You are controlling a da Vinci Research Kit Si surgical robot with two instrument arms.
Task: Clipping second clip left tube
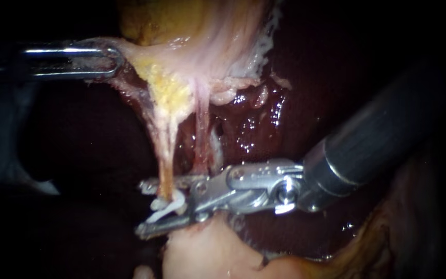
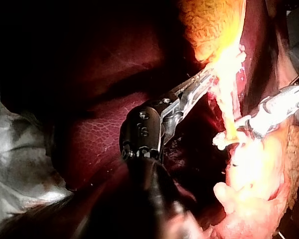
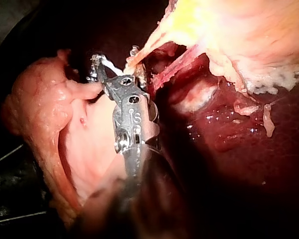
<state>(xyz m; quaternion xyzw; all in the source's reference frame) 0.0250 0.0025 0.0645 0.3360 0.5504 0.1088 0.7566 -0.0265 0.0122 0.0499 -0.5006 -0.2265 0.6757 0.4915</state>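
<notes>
- Nearest the endoscope lay the dark shaft of the right instrument point(image 1: 144, 208). It slanted down from the upper right and bent at its metal wrist, so the jaws ran almost level toward the left.
- Just under that wrist a pale lump of tissue point(image 1: 207, 253) bulged up, close beneath the lower jaw.
- Its jaws stood apart, each bearing on one leg of a white clip point(image 1: 169, 207), so they were grasping the clip.
- The left tube point(image 1: 165, 165) came down taut into the gap between those jaws. The clip straddled its lower end, and I could not tell whether the clip was closed.
- Beside it, a little farther back, the right tube point(image 1: 201, 142) ran down behind the upper jaw, untouched by the clip.
- Farther off, the left instrument point(image 1: 115, 62) reached in level from the left. Its jaws were clenched on a fold of pale tissue point(image 1: 135, 59) and held it out sideways.
- That fold joined the yellow fat point(image 1: 169, 93) from which both tubes hung, with the gallbladder point(image 1: 156, 20) above.
- Behind everything the dark red liver point(image 1: 285, 113) glistened.
</notes>
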